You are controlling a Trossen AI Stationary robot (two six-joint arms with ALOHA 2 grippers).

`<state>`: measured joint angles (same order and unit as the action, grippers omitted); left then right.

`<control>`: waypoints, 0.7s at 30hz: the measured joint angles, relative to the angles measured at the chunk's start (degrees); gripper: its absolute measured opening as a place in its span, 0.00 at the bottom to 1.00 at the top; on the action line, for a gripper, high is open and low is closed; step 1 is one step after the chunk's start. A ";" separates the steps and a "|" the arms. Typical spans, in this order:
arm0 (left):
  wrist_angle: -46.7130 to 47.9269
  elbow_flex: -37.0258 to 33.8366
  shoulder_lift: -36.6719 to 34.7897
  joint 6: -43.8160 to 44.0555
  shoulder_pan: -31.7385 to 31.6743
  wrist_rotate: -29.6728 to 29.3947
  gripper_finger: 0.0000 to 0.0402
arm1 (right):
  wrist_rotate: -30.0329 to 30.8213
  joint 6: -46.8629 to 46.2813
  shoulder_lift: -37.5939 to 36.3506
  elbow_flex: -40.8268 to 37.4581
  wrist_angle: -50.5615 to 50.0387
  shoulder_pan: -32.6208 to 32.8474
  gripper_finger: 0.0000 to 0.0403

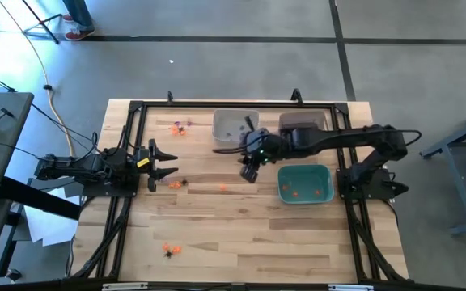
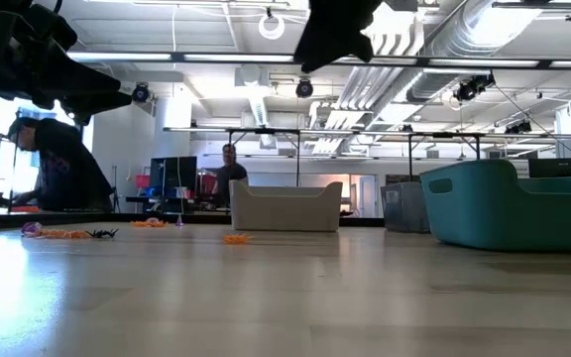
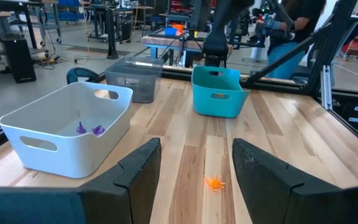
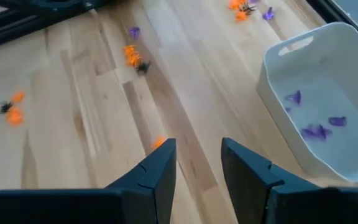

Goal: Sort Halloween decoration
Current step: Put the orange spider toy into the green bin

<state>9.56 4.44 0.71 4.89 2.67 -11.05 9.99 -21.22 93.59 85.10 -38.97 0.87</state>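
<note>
My left gripper (image 1: 167,164) waits raised at my own side, jaws spread wide and empty. My right gripper (image 1: 250,173) reaches toward centre, jaws parted, nothing between them.

Wood table, plastic bins, dark matt arms

The table (image 1: 241,234) is pale butcher-block wood, strips laid side by side, smooth with a soft sheen in the low view. The white bin (image 3: 67,134) looks like smooth, slightly glossy plastic; the teal bin (image 3: 217,93) looks like the same plastic, more matt; the grey bin (image 3: 132,78) is dull and smoky. The trinkets (image 4: 132,55) look like small moulded plastic in orange, purple and black. The black frame (image 1: 128,145) on the table looks like matt metal. Both grippers' fingers (image 4: 157,174) look matt black.
</note>
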 joint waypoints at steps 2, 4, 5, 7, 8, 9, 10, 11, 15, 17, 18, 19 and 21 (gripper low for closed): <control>-0.02 0.00 0.00 0.01 0.00 0.00 0.46 | 0.79 -1.42 2.09 0.00 1.85 0.24 0.30; -0.01 0.00 0.00 0.01 -0.01 0.00 0.46 | -0.79 -3.20 4.59 0.00 3.51 0.23 0.30; -0.02 -0.01 0.01 0.00 0.00 0.00 0.46 | -2.13 -5.01 5.68 -0.11 3.69 0.23 0.30; 0.00 0.00 0.02 -0.01 0.01 0.00 0.46 | -3.00 -7.41 8.02 -0.11 5.88 0.23 0.30; 0.00 0.00 0.01 -0.01 0.00 0.00 0.46 | -2.99 -8.31 9.24 -0.07 7.13 0.26 0.30; -0.02 0.00 0.01 0.00 -0.01 0.00 0.46 | -3.05 -8.97 10.46 -0.08 8.13 0.30 0.30; -0.01 -0.01 0.01 0.00 0.00 0.00 0.46 | -3.18 -9.55 11.75 -0.09 9.46 0.30 0.30; 0.00 -0.01 0.01 0.01 0.01 0.01 0.46 | -3.86 -9.71 12.97 -0.09 11.17 0.30 0.30; 0.00 -0.02 0.00 -0.01 0.01 0.00 0.46 | -6.21 -11.19 16.87 -0.05 14.87 0.30 0.30; -0.02 0.00 0.00 -0.01 0.00 0.00 0.46 | -6.22 -12.35 18.86 -0.08 14.38 0.32 0.30; 0.00 -0.02 0.02 -0.01 0.01 0.00 0.46 | -6.24 -12.41 19.74 -0.09 14.48 0.30 0.30; 0.00 0.00 0.02 -0.01 -0.01 0.00 0.46 | -6.24 -12.43 20.52 -0.09 14.68 0.31 0.30; -0.01 0.00 0.01 -0.01 -0.01 0.00 0.46 | -6.22 -13.11 21.91 -0.09 15.15 0.44 0.30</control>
<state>9.55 4.45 0.72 4.89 2.66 -11.05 3.77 -34.33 115.49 85.01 -23.83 1.31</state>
